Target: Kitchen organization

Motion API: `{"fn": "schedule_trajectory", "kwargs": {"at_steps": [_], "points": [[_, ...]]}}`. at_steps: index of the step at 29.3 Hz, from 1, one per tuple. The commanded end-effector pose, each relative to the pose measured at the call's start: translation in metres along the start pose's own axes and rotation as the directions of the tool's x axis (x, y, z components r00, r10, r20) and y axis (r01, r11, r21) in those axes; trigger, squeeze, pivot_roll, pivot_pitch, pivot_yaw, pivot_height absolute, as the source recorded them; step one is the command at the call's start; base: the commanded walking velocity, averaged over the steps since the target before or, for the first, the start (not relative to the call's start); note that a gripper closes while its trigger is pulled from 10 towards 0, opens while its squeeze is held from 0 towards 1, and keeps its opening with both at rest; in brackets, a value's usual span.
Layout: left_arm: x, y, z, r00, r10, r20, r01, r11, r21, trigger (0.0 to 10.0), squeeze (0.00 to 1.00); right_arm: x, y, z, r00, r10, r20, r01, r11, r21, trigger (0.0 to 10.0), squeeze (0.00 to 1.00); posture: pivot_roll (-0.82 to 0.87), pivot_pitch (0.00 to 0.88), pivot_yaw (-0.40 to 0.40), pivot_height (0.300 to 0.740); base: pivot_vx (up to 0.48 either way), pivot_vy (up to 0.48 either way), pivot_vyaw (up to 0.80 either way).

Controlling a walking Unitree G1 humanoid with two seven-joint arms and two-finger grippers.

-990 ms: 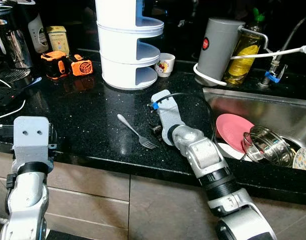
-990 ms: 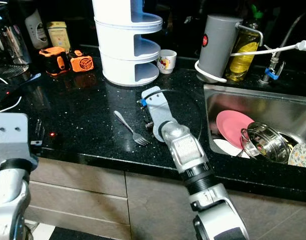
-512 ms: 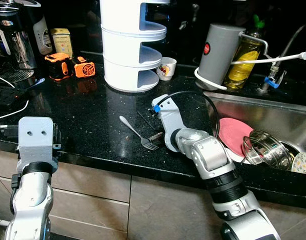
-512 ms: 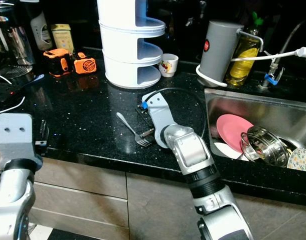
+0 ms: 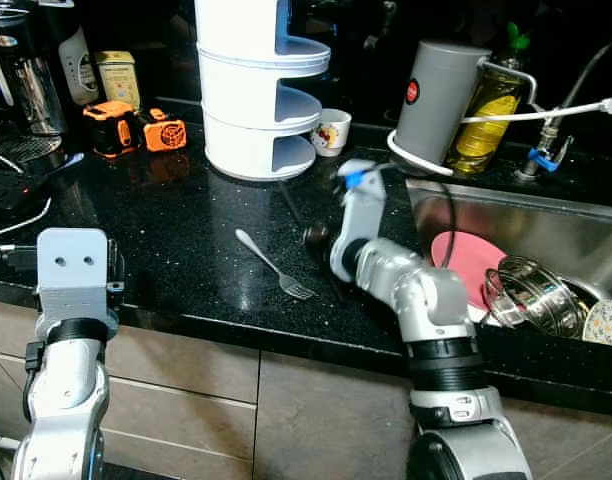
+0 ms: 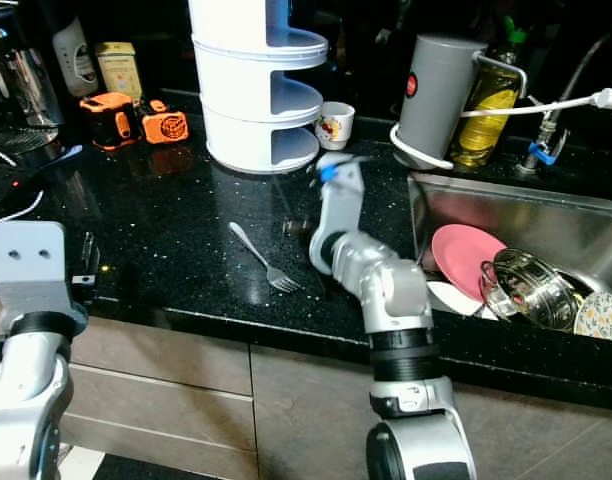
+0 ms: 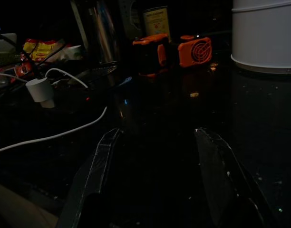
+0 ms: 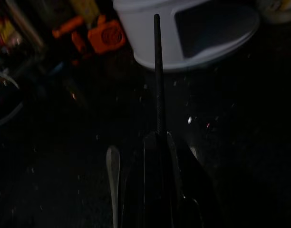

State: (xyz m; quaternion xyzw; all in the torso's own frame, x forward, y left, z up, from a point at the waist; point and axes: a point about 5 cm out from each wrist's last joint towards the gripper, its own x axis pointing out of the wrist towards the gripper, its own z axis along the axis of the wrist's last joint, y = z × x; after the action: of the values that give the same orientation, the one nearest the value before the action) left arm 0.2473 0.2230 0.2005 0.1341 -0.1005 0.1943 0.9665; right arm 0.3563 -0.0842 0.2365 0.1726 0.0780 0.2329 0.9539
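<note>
A silver fork (image 5: 271, 264) lies on the black counter (image 5: 176, 230), tines toward the front edge. My right gripper (image 5: 314, 237) hovers just right of the fork, wrist turned upward. It is shut on a thin black stick (image 8: 157, 71) that points toward the white tiered rack (image 5: 256, 100). The fork's handle (image 8: 112, 164) shows beside the fingers in the right wrist view. My left gripper (image 7: 157, 137) is open and holds nothing. It sits low over the counter's front left edge.
The sink (image 5: 546, 215) at right holds a pink plate (image 5: 444, 248) and a steel pot (image 5: 531, 290). A grey kettle (image 5: 436, 100), oil bottle (image 5: 486, 115) and small cup (image 5: 329, 132) stand at the back. Orange tools (image 5: 131, 128) and white cables (image 7: 50, 135) lie at left.
My right wrist has risen and swung right, away from the fork's tines, and the black stick has come up off the counter with it. The fork and the left arm stay put.
</note>
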Motion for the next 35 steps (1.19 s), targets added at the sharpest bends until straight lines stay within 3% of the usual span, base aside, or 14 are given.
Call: {"fn": "schedule_trajectory", "kwargs": {"at_steps": [1, 6, 10, 14, 17, 22, 26, 28, 29, 30, 31, 32, 33, 35], "points": [[0.001, -0.003, 0.0, 1.0, -0.006, 0.003, 0.006, 1.0, -0.004, 10.0, 0.0, -0.002, -0.001, 0.005, 1.0, 0.004, 0.03, -0.004, 1.0, 0.016, 0.0, 0.0, 0.03, 0.0, -0.099, 0.74, 0.0, 0.0, 0.0], [0.002, -0.006, 0.001, 1.0, -0.018, 0.009, 0.018, 1.0, -0.013, 10.0, 0.0, -0.009, -0.008, 0.01, 0.998, -0.017, 0.067, 0.021, 0.997, -0.068, 0.0, 0.0, 0.03, 0.0, -0.097, 0.74, 0.0, 0.0, 0.0], [0.004, -0.008, 0.004, 0.999, -0.037, 0.022, 0.038, 0.999, -0.029, 10.0, 0.0, -0.01, -0.023, 0.013, 0.99, -0.094, 0.107, 0.1, 0.994, -0.049, 0.0, 0.0, 0.03, 0.0, -0.094, 0.74, 0.0, 0.0, -0.68], [0.004, -0.024, 0.013, 0.985, -0.156, 0.074, 0.158, 0.987, -0.033, 10.0, 0.0, -0.013, -0.043, 0.019, 0.968, -0.204, 0.144, 0.22, 0.97, -0.105, 0.0, 0.0, 0.03, 0.0, -0.093, 0.74, 0.0, 0.0, -0.68], [0.003, -0.028, 0.014, 0.981, -0.176, 0.087, 0.179, 0.984, -0.021, 10.0, 0.0, -0.014, -0.046, 0.021, 0.962, -0.225, 0.156, 0.248, 0.958, -0.146, 0.0, 0.0, 0.03, 0.0, -0.091, 0.74, 0.0, 0.0, -0.69], [0.001, -0.034, 0.016, 0.975, -0.2, 0.095, 0.203, 0.979, -0.023, 10.0, 0.0, -0.007, -0.05, 0.028, 0.949, -0.258, 0.18, 0.3, 0.915, -0.271, 0.0, 0.0, 0.04, 0.0, -0.093, 0.74, 0.0, 0.0, -0.69], [0.001, -0.034, 0.016, 0.974, -0.203, 0.098, 0.206, 0.978, -0.017, 10.0, 0.0, 0.006, -0.042, 0.037, 0.931, -0.267, 0.247, 0.352, 0.833, -0.427, 0.0, 0.0, 0.05, 0.0, -0.093, 0.74, 0.0, 0.0, -0.69], [0.001, -0.034, 0.016, 0.974, -0.203, 0.098, 0.206, 0.978, -0.017, 10.0, 0.0, 0.006, -0.042, 0.037, 0.931, -0.267, 0.247, 0.352, 0.833, -0.427, 0.0, 0.0, 0.05, 0.0, -0.093, 0.74, 0.0, 0.0, -0.69], [0.001, -0.034, 0.016, 0.974, -0.203, 0.098, 0.206, 0.978, -0.016, 10.0, 0.0, 0.01, -0.038, 0.038, 0.928, -0.262, 0.265, 0.36, 0.812, -0.459, 4.2, 0.0, 0.05, 0.0, -0.093, 0.74, 0.0, 0.0, 0.0], [0.001, -0.034, 0.017, 0.974, -0.204, 0.1, 0.206, 0.978, -0.015, 10.0, 0.0, 0.018, -0.033, 0.033, 0.93, -0.254, 0.266, 0.361, 0.766, -0.531, 10.0, 0.0, 0.05, 0.0, -0.091, 0.74, 0.0, 0.0, 0.0], [0.001, -0.034, 0.017, 0.974, -0.204, 0.1, 0.206, 0.978, -0.015, 10.0, 0.0, 0.018, -0.033, 0.033, 0.93, -0.254, 0.266, 0.361, 0.766, -0.531, 10.0, 0.0, 0.05, 0.0, -0.091, 0.74, 0.0, 0.0, 0.0], [0.001, -0.034, 0.017, 0.974, -0.205, 0.101, 0.207, 0.978, -0.015, 10.0, 0.0, 0.025, -0.029, 0.025, 0.933, -0.255, 0.252, 0.358, 0.713, -0.603, 10.0, 0.0, 0.05, 0.0, -0.09, 0.74, 0.0, 0.0, 0.0], [0.001, -0.034, 0.017, 0.974, -0.205, 0.101, 0.207, 0.978, -0.015, 10.0, 0.0, 0.025, -0.029, 0.025, 0.933, -0.255, 0.252, 0.358, 0.713, -0.603, 10.0, 0.0, 0.05, 0.0, -0.09, 0.74, 0.0, 0.0, 0.0], [0.001, -0.035, 0.017, 0.973, -0.207, 0.102, 0.209, 0.978, -0.014, 10.0, 0.0, 0.034, -0.029, 0.007, 0.936, -0.286, 0.207, 0.345, 0.617, -0.707, 10.0, 0.0, 0.05, 0.0, -0.093, 0.74, 0.0, 0.0, 0.0]]}}
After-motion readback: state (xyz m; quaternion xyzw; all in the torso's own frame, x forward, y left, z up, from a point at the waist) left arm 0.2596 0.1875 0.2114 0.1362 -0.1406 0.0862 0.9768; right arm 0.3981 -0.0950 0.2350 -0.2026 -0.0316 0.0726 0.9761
